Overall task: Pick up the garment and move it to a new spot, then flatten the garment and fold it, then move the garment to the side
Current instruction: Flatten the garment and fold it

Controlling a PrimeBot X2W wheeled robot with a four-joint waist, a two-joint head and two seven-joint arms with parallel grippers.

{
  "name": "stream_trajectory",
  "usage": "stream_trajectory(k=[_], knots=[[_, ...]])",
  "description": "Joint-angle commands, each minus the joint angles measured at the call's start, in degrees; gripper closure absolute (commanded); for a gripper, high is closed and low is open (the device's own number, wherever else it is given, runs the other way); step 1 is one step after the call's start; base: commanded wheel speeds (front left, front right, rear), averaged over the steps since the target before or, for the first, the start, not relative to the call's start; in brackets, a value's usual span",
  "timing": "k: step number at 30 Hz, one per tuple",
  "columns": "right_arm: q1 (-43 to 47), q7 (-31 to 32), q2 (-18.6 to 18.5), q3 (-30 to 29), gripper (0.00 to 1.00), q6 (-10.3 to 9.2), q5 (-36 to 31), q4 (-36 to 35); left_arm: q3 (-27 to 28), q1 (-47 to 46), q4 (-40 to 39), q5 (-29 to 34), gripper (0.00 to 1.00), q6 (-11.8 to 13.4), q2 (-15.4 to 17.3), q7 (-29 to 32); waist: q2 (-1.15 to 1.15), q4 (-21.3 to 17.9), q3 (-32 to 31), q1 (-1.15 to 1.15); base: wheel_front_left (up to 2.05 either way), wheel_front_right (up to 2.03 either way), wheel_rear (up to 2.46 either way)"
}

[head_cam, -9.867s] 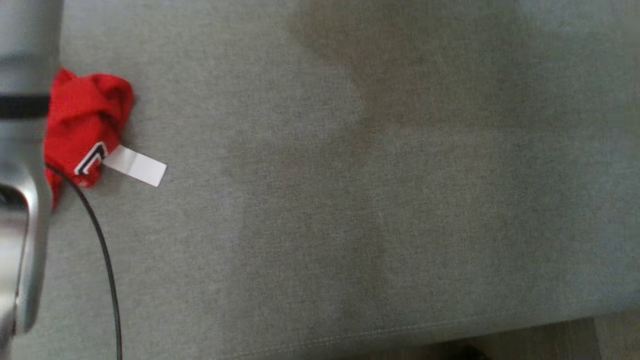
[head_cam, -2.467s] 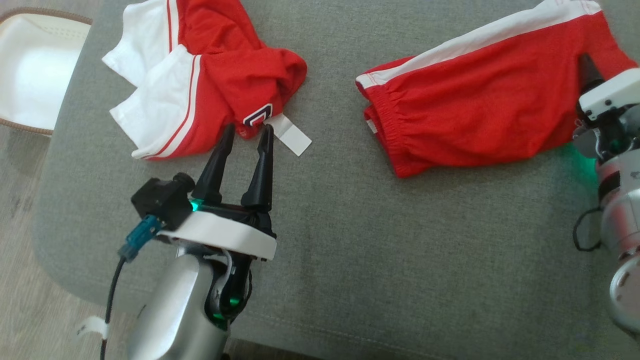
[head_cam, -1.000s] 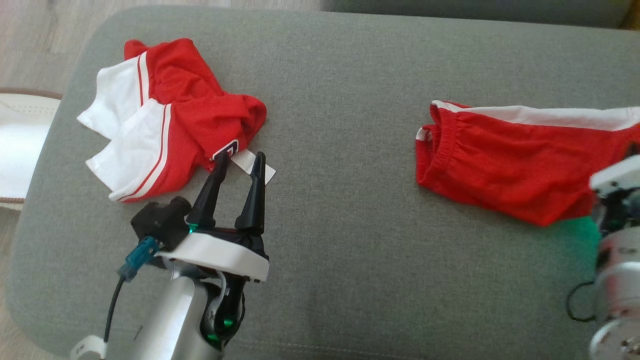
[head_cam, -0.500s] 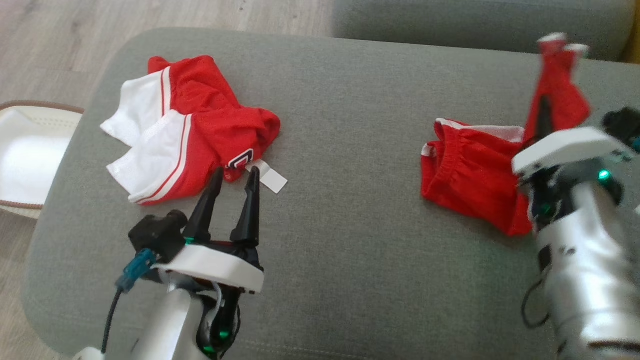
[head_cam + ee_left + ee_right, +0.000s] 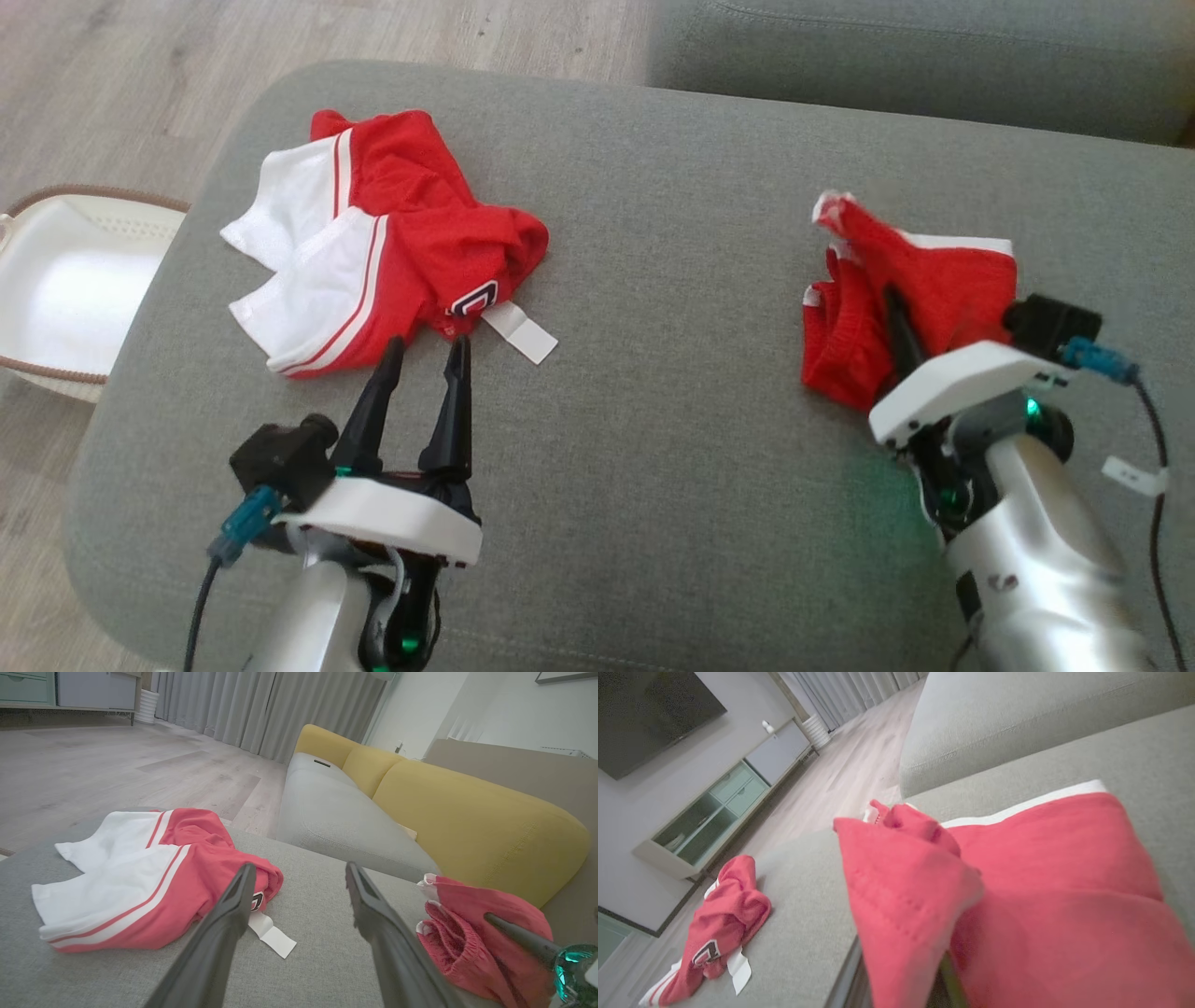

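Most of the right tool [image 5: 892, 303] is buried in the red shorts [image 5: 938, 275]. The head view shows one dark finger against the cloth. In the right wrist view a fold of the shorts drapes over both fingers, so the exact grip point cannot be made out. The tool is clamped on the shorts, which lie bunched on the right side of the grey ottoman [image 5: 653, 439]. The left tool [image 5: 428, 345] has its fingers spread and empty. It sits just short of a second red-and-white garment [image 5: 373, 243] and its white tag [image 5: 520, 332], well apart from the shorts. A white basket [image 5: 47, 299] is cut off at the left edge.
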Motion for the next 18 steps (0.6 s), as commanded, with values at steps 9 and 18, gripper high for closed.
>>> stream_trajectory(k=[9, 18], knots=[[2.9, 1.3, 0.7, 7.7, 0.0, -0.05, -2.6, -0.9, 2.8, -1.3, -1.8, 0.6, 0.0, 0.0, 0.6, -0.3, 0.0, -1.6, -0.6, 0.0, 0.0, 0.0, 0.0], [8.3, 6.4, 0.7, 17.0, 0.0, -0.05, 2.3, -3.9, 3.6, -1.1, -1.5, 1.0, 0.0, -0.1, 0.6, -0.3, 0.0, -4.4, -2.3, 0.0, 0.0, 0.0, 0.0]])
